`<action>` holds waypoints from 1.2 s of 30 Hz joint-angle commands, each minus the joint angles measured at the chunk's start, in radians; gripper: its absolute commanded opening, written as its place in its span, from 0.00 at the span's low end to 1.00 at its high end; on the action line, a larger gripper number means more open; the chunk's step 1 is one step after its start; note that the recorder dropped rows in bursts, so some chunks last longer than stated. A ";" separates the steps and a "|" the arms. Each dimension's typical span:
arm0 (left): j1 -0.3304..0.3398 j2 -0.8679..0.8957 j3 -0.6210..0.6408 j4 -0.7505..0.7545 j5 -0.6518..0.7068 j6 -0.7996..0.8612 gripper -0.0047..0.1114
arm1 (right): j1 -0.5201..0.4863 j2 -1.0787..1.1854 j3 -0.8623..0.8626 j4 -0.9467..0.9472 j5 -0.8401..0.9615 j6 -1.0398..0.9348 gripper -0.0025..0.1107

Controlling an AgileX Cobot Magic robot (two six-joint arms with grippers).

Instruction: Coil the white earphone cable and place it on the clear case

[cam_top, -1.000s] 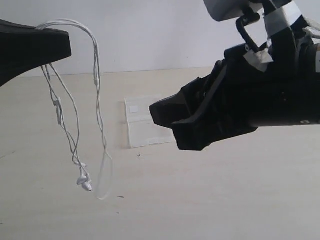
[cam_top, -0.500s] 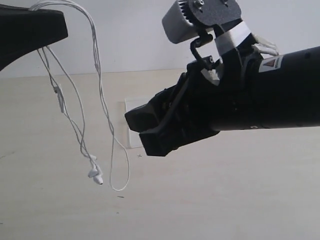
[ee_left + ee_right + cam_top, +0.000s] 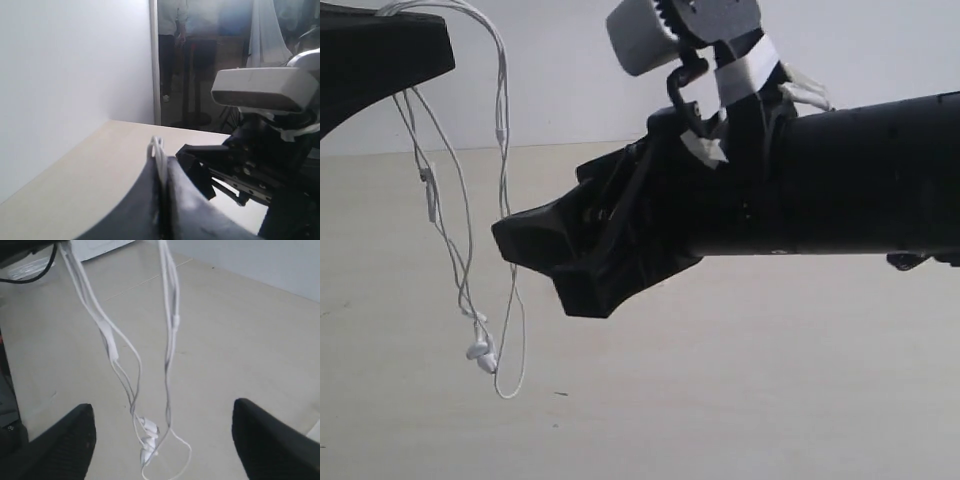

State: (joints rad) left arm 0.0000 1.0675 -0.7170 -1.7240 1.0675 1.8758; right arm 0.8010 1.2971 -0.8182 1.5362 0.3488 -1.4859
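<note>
The white earphone cable (image 3: 503, 130) hangs in long loops from my left gripper (image 3: 430, 30), which is shut on its top strands at the upper left. The pinched strands show between the closed fingers in the left wrist view (image 3: 159, 155). The earbuds (image 3: 480, 355) dangle at the bottom of the loops, above the table. My right gripper (image 3: 535, 265) is open and close to the hanging cable's right side. In the right wrist view the cable (image 3: 170, 325) and earbuds (image 3: 148, 440) hang between the wide-apart fingers (image 3: 260, 440). The clear case is hidden behind the right arm.
A beige table (image 3: 740, 400) spreads under everything, with a white wall (image 3: 560, 90) behind it. The bulky right arm (image 3: 840, 180) with its wrist camera (image 3: 650, 35) fills the middle and right of the exterior view.
My right gripper has moved left, up to the hanging cable, and now covers the clear case. The cable loops have swung left and hang more closely together.
</note>
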 commanded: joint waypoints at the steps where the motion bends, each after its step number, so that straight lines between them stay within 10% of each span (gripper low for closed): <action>1: 0.001 -0.006 -0.008 -0.020 0.001 0.006 0.04 | 0.002 0.058 0.004 0.180 0.081 -0.237 0.67; 36: 0.000 -0.006 -0.008 -0.020 -0.029 0.002 0.04 | 0.016 0.278 -0.147 0.208 0.168 -0.215 0.66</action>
State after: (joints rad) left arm 0.0000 1.0675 -0.7170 -1.7258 1.0376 1.8775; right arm 0.8050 1.5625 -0.9463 1.7423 0.5003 -1.7087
